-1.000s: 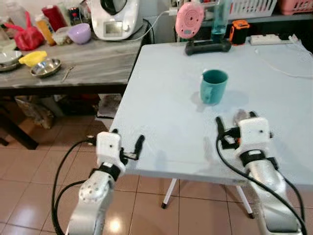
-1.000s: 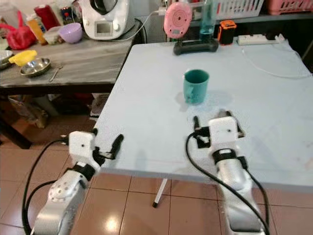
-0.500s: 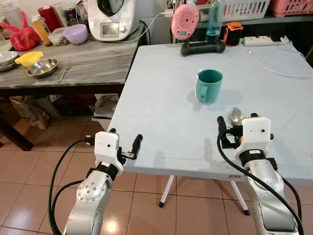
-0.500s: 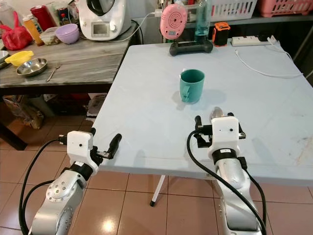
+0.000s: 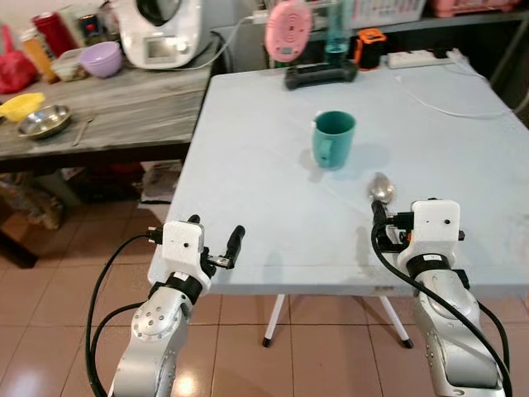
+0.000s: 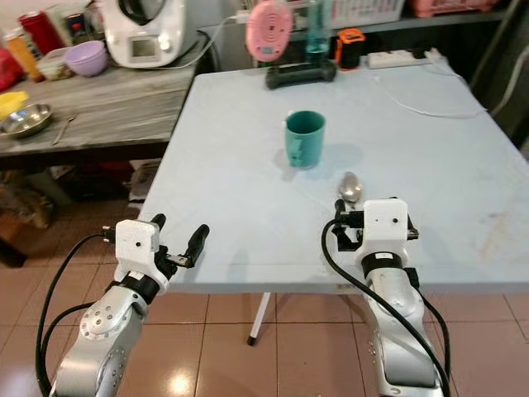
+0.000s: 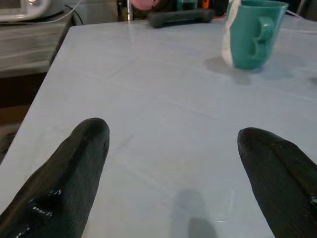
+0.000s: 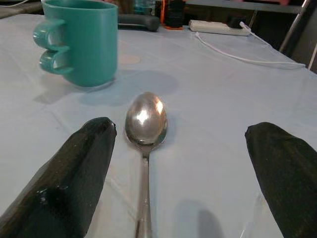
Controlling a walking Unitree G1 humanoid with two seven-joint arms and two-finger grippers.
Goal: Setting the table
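A teal mug (image 5: 334, 139) stands upright near the middle of the light blue table (image 5: 248, 149). A metal spoon (image 5: 381, 188) lies flat on the table, nearer me than the mug and to its right. My right gripper (image 8: 181, 131) is open just above the table, low at the near edge. The spoon (image 8: 145, 121) lies between its fingers, its handle running back toward the wrist, and the mug (image 8: 81, 39) stands beyond. My left gripper (image 5: 215, 236) is open and empty at the table's near left edge, pointing across the bare top toward the mug (image 7: 252, 32).
A grey wooden side table (image 5: 124, 107) on the left holds a steel bowl (image 5: 43, 121), a purple bowl (image 5: 103, 59) and a white appliance (image 5: 157, 33). A pink disc on a black stand (image 5: 321, 73), an orange device (image 5: 370, 47) and a power strip (image 5: 417, 59) sit at the far edge.
The whole picture has shifted, so the camera moved. More of the spoon's bowl shows ahead of my right gripper, which has drawn back a little toward the near edge.
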